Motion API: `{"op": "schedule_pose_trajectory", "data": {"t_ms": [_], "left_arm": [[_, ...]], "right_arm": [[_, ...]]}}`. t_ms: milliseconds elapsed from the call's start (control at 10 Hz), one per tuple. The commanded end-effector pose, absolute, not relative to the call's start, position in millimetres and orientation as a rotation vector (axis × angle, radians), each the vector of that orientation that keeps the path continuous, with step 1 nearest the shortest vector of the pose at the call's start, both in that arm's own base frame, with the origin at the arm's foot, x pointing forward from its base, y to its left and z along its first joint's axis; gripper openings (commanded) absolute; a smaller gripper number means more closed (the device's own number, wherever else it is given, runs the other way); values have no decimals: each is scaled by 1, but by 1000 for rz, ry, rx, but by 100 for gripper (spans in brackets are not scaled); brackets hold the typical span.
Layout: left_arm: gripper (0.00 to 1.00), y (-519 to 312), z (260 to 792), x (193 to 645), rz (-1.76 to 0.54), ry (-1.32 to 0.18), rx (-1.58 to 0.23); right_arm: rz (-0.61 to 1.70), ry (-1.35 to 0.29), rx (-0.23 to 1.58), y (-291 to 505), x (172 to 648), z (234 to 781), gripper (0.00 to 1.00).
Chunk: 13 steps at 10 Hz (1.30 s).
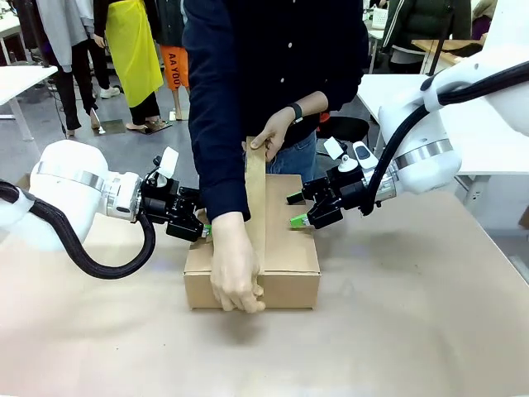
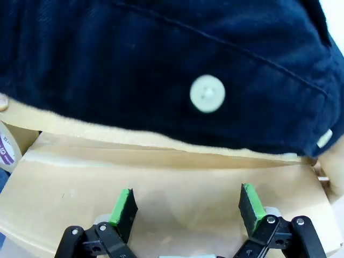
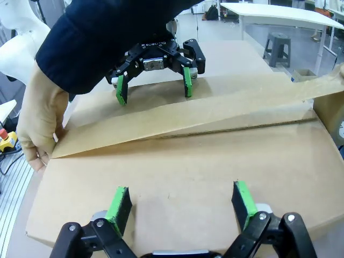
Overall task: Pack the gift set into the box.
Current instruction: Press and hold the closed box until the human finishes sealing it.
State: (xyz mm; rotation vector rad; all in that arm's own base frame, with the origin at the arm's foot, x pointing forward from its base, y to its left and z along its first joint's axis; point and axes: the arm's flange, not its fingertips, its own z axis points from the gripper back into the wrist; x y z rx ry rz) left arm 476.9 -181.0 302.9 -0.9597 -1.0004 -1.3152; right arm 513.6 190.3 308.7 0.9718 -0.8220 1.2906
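Between the left end effector (image 1: 201, 225) and right end effector (image 1: 295, 209), both spread apart and pressing the closed box (image 1: 291, 273) flaps, risking slipping off and letting flaps spring while hand (image 1: 235, 273) is smoothing tape (image 1: 255, 198).

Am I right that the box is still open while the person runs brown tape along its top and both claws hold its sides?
Not quite: the front view shows the box closed, flaps down. The person's hand presses the tape over the seam, left claw and right claw at its sides.
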Motion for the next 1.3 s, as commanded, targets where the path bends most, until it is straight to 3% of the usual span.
{"op": "schedule_pose_trajectory", "data": {"t_ms": [0, 1200], "left_arm": [[100, -180, 300, 472, -1326, -1004, -959], [100, -180, 300, 472, -1326, -1004, -959]], "right_arm": [[1291, -818, 974, 192, 515, 306, 100], [1291, -818, 974, 192, 515, 306, 100]]}}
